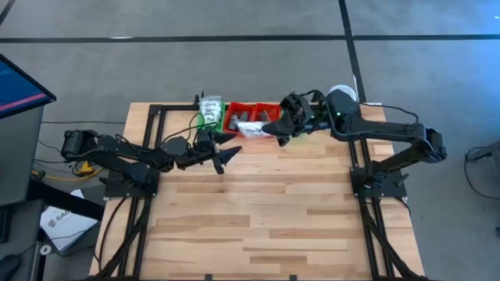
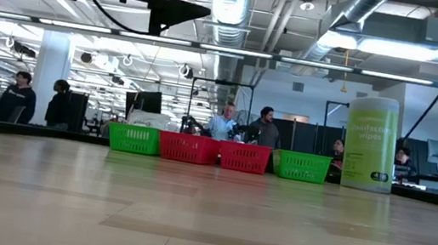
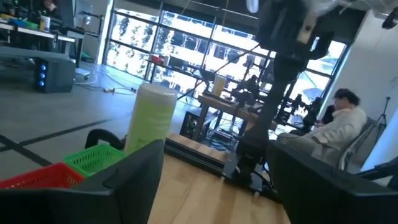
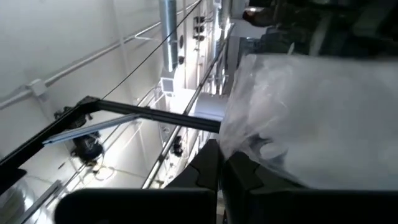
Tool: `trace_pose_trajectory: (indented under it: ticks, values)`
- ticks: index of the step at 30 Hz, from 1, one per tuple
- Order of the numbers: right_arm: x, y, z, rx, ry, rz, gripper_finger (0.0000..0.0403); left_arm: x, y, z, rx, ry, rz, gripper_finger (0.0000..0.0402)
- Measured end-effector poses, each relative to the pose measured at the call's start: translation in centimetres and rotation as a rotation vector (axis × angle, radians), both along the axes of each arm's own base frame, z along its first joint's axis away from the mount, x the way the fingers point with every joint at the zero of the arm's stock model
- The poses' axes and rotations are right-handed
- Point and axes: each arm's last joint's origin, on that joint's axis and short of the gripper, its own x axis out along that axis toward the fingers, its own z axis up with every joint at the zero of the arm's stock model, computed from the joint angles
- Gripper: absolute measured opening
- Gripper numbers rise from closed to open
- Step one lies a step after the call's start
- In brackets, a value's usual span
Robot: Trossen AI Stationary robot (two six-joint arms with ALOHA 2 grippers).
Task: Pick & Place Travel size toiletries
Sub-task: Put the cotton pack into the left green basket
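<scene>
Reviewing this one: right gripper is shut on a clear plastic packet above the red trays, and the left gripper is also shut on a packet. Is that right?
Not quite. The right gripper is shut on the clear plastic packet, above the red trays, as the right wrist and high views show. But the left gripper is open and holds nothing: the left wrist view shows its fingers apart with only table between them.

The pale green canister (image 2: 370,142) reads "Disinfecting wipes".

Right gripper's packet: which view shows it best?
The right wrist view: the clear packet fills the right part of the frame, pinched between the shut right gripper fingers. The high view shows only a small pale patch at that gripper over the trays. The low and left wrist views miss it.
</scene>
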Motion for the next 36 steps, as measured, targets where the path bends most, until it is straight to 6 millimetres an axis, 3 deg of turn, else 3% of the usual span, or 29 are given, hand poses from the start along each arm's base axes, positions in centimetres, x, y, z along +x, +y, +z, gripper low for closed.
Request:
trace_pose_trajectory:
  ticks: [7,18,28,36]
  values:
    - [1.7,0.6,-0.5,-0.001,0.03,0.045,0.0,-0.1,0.0,0.5,0.001,-0.054,-0.001,0.0282]
    - [1.5,0.4,-0.4,-0.02,0.012,0.013,0.0,-0.6,-0.5,3.0,0.104,-0.291,-0.122,0.0282]
    - [1.6,0.3,-0.4,-0.015,0.012,-0.01,0.0,0.0,-0.4,5.9,0.159,-0.365,-0.121,0.0282]
    - [1.6,0.3,-0.4,-0.021,0.009,-0.018,0.0,0.6,0.1,6.4,0.161,-0.356,-0.172,0.0282]
